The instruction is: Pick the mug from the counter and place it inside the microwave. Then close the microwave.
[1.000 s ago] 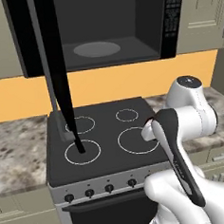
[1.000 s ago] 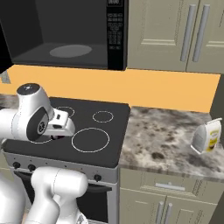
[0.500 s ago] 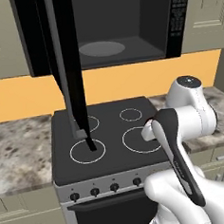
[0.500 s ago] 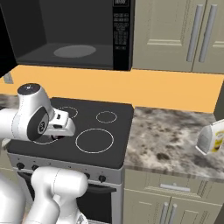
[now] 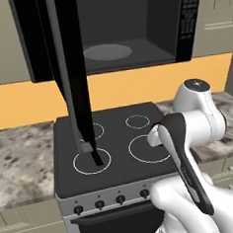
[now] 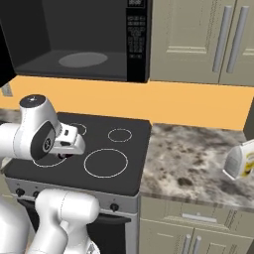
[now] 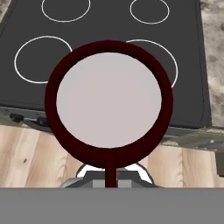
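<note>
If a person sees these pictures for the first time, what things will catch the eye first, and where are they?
In the hand view, the maroon mug dominates: its pale inside faces the camera, held in the shut end effector above the front of the black stovetop. In the base views, the microwave stands open above the stove, its grey turntable bare and its tall black door swung out. A white carton lies on the granite counter, far right.

A: How is the scene lit?

B: Even, flat brightness is seen throughout; no strong shadows or glare are cast on the stovetop (image 5: 115,143).

A: And sharpness?

B: Edges are rendered crisply; the microwave (image 6: 74,39) interior is left dim.
</note>
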Tool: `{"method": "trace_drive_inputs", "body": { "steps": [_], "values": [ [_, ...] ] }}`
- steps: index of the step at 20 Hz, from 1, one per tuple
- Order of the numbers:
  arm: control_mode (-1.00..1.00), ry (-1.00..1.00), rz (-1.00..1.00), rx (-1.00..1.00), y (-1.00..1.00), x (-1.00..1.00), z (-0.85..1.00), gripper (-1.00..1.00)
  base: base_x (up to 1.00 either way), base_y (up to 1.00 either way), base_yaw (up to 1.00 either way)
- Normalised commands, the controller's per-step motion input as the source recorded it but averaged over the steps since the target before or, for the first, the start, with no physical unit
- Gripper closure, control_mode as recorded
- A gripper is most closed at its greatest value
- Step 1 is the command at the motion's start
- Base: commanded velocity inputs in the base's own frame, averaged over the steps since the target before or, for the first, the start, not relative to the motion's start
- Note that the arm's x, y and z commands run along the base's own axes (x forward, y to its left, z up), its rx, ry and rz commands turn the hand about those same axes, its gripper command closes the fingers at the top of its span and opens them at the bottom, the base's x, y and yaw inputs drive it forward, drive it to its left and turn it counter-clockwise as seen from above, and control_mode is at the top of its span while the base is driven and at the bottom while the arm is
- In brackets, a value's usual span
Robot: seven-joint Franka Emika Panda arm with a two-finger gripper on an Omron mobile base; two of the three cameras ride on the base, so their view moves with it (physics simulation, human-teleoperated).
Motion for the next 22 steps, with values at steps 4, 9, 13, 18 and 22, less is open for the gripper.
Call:
{"method": "trace_drive_inputs", "body": {
  "steps": [4, 9, 13, 18, 22],
  "values": [
    [1.0, 0.0, 0.0, 0.0, 0.0, 0.0, 0.0, 1.0, 0.25, 0.06, 0.0],
    [1.0, 0.0, 0.0, 0.0, 0.0, 0.0, 0.0, 1.0, 0.0, 0.03, 0.0],
    [1.0, 0.0, 0.0, 0.0, 0.0, 0.0, 0.0, 1.0, 0.0, 0.0, 0.0],
    [1.0, 0.0, 0.0, 0.0, 0.0, 0.0, 0.0, 1.0, 0.0, 0.0, 0.0],
    [1.0, 0.0, 0.0, 0.0, 0.0, 0.0, 0.0, 1.0, 0.0, 0.0, 0.0]
  ]
}}
